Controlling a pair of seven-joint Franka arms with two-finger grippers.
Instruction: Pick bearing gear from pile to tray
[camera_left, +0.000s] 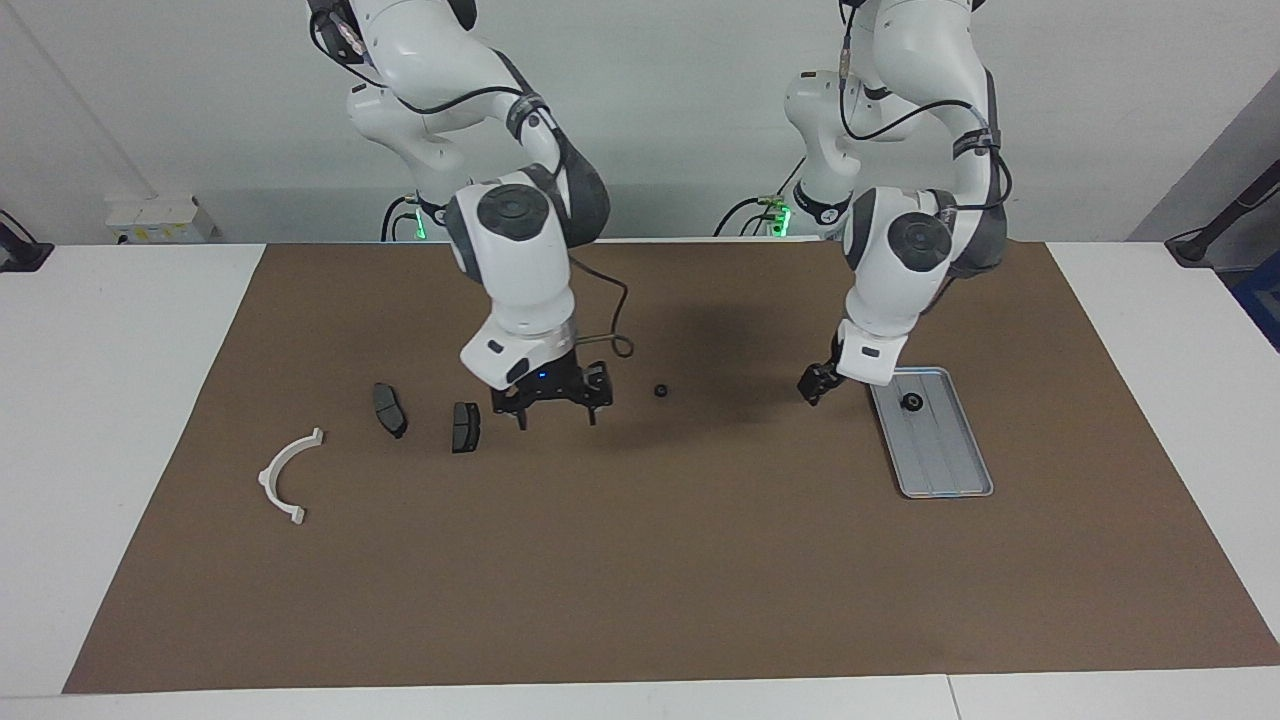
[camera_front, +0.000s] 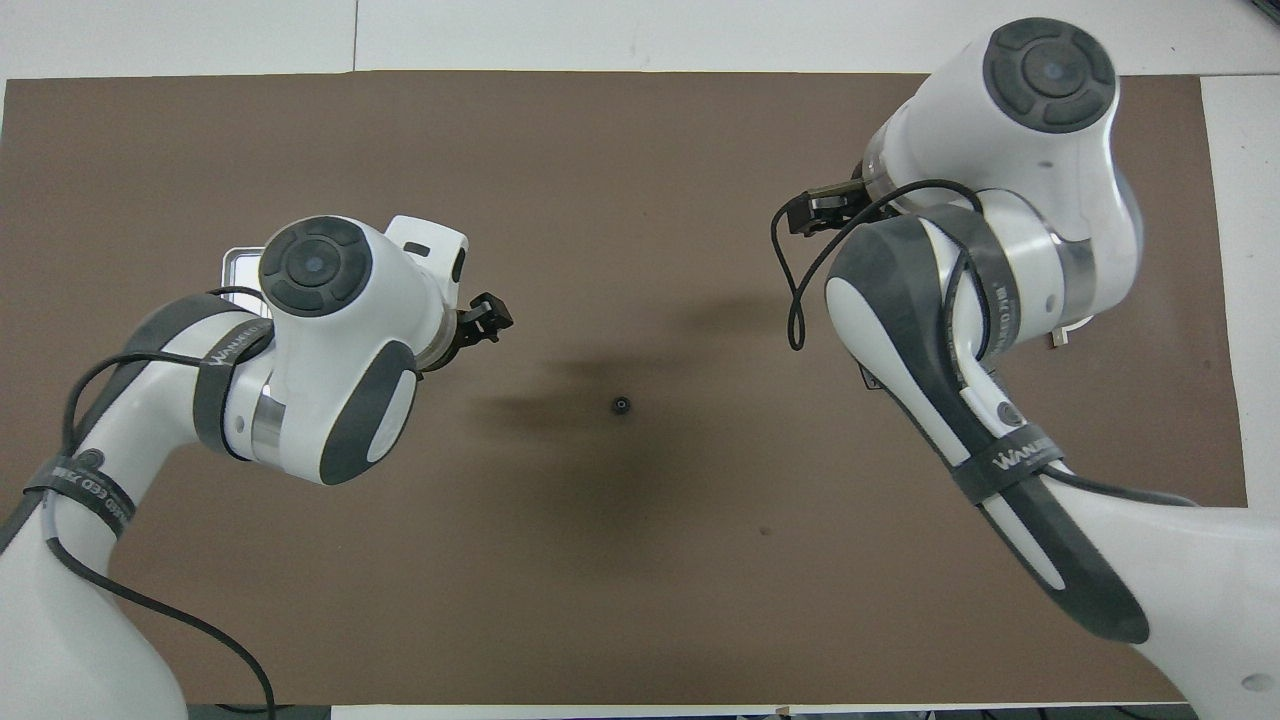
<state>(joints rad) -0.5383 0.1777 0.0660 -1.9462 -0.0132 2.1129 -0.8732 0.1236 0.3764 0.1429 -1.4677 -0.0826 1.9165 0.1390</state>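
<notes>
One small black gear (camera_left: 661, 390) lay on the brown mat (camera_left: 640, 560) between the arms, and another (camera_left: 911, 402) sat in the tray (camera_left: 945, 470). The right end effector (camera_left: 556, 412) hovered with fingers spread beside two grey plates (camera_left: 466, 427); the left end effector (camera_left: 812, 385), finger state indiscernible, hung beside the tray. Farthest lay the white bracket (camera_left: 283, 478).

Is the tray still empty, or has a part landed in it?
Not empty: one small black round piece lies in the tray, at its end nearer the robots.

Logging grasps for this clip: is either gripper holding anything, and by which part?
Nothing is held. The right gripper is open and empty; the left gripper by the tray shows no part.
</notes>
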